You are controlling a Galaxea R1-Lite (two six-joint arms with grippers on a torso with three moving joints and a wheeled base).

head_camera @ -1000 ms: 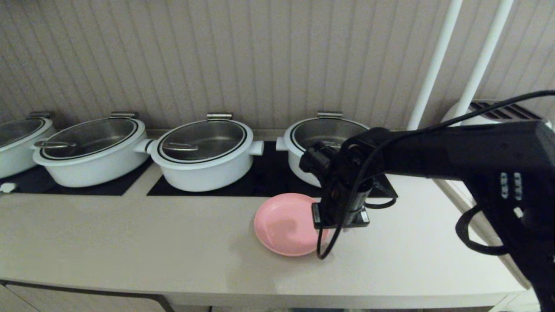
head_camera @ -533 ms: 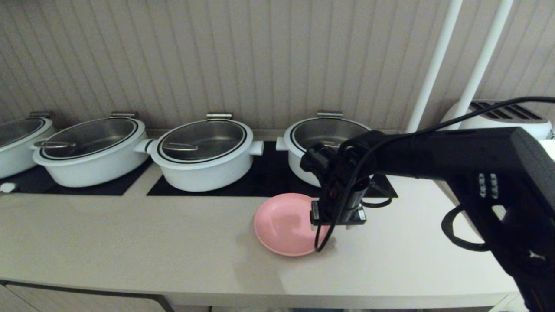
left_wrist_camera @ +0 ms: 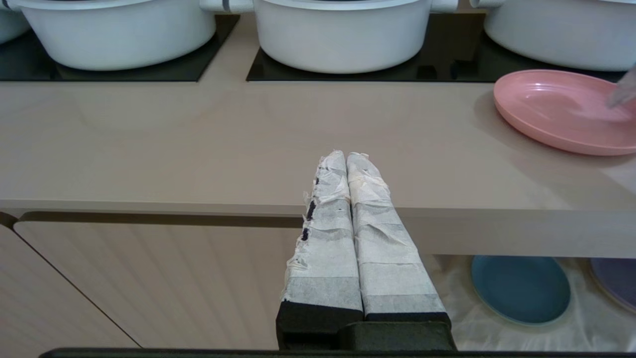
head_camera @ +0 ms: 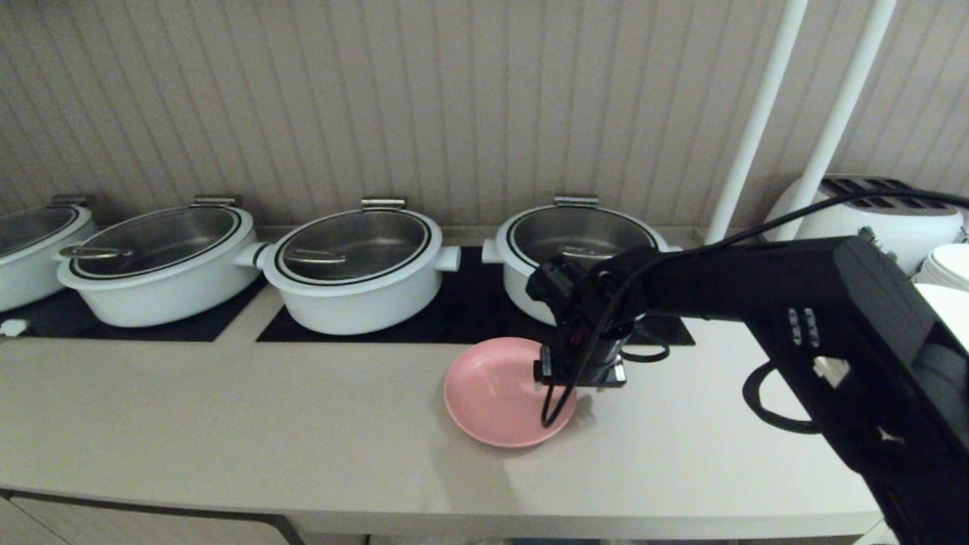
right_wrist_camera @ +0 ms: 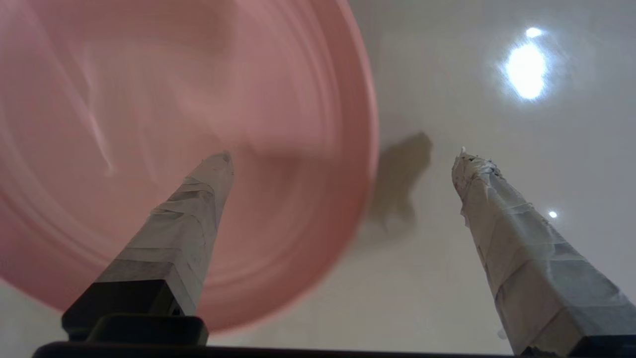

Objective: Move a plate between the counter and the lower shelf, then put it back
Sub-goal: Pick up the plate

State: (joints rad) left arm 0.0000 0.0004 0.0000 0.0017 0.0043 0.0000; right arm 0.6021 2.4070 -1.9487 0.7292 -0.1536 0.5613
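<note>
Pink plate (head_camera: pixel 496 393): 1, flat on counter (head_camera: pixel 227 424), 6 o'clock of fourth pot | white pots (head_camera: pixel 356 269): 4 | right hand (right_wrist_camera: pixel 343 164): fingers wide, straddling plate rim, holding nothing | left hand (left_wrist_camera: pixel 350 169): fingers pressed together, empty.

The worktop (head_camera: pixel 227 409) is a long, glossy beige surface with a thick front edge and black rectangular inset panels (head_camera: pixel 469 314) along its rear; four white pots (head_camera: pixel 356 269) with steel-and-glass lids stand on these panels in a row, and a white toaster (head_camera: pixel 882 216) stands at the right end. The pink plate (head_camera: pixel 496 393) lies flat on the bare beige area just in front of the rightmost pot. Below the front edge, the lower shelf (left_wrist_camera: pixel 457 298) has a wrinkled white cloth on its floor, carrying a blue plate (left_wrist_camera: pixel 519 288) and, beside it, a purple plate (left_wrist_camera: pixel 616 281) at the frame edge.
</note>
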